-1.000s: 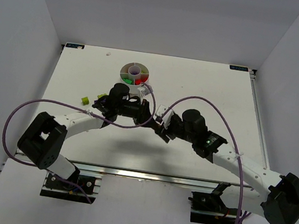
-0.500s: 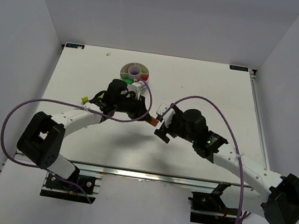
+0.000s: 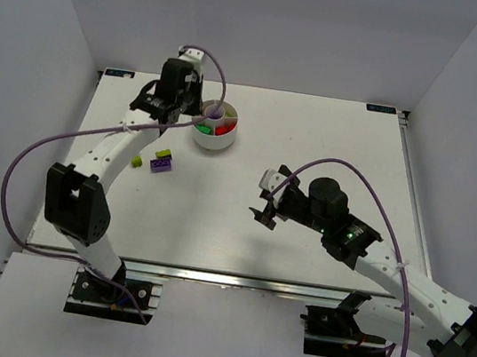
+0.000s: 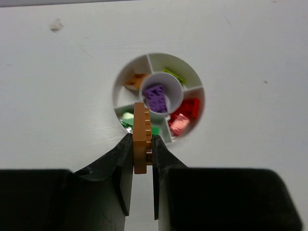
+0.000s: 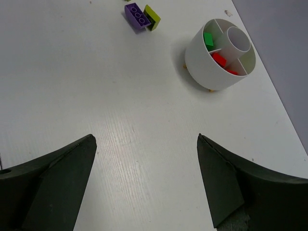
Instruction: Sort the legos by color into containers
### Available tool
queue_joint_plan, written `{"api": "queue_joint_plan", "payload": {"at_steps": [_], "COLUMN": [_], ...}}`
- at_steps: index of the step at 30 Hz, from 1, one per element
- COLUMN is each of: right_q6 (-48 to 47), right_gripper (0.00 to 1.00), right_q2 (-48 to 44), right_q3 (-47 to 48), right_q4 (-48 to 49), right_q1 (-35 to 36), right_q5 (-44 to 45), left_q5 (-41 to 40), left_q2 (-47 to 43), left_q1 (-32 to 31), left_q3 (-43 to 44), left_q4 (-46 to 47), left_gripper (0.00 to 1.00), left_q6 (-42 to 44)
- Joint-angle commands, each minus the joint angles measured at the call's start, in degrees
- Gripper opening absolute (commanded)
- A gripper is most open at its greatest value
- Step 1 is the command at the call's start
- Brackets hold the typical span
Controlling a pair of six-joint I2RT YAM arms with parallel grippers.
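Left claw on thin orange brick near round dish

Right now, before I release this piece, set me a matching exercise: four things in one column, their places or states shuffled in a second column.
Things:
1. thin orange plastic brick
2. long purple plastic brick
3. red plastic bricks
4. right gripper

Places or states:
a. in a wedge section of the round white plastic dish
b. open, holding nothing
c. clamped in the left gripper above the dish
d. on the white table, right beside a lime-yellow brick

Pairs: 1-c, 2-d, 3-a, 4-b
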Motion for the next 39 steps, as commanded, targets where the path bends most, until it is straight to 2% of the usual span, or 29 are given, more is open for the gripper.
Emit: {"api": "queue_joint_plan", "payload": {"at_steps": [1,9,12,26,39], "right_q6": [-0.08,-0.17,-0.16,-0.52,-0.69], "right_gripper": [0.89,0.89,0.89,0.9,0.89], "right_q2": [-0.85,-1.03,-0.16,1.43,1.7], "right_q3": [1.05,0.34,0.17,0.26,0.26], "right_q4": [0.59,1.21,1.29,1.21,1.29], "right_q1": [-0.06,-0.06,-0.06,-0.06,-0.06], "right_q5": [-1.69,-2.13,-2.66,-2.22,-1.96], "left_q5": [-12.12,-15.64,-15.56,-9.06,-7.91], "left_q2": [6.44,26.04,28.34,29.4,29.05], "left_q1": [1.05,1.23,1.4,1.32,1.32], "left_q3": [10.08,37.58,41.03,42.37,41.66], "left_q4": [-13.06,-28.18,-28.37,-26.17,-26.08], "left_gripper": [0.0,0.0,0.0,0.0,0.0], "left_q6": [4.21,3.96,4.83,4.92,5.19]}}
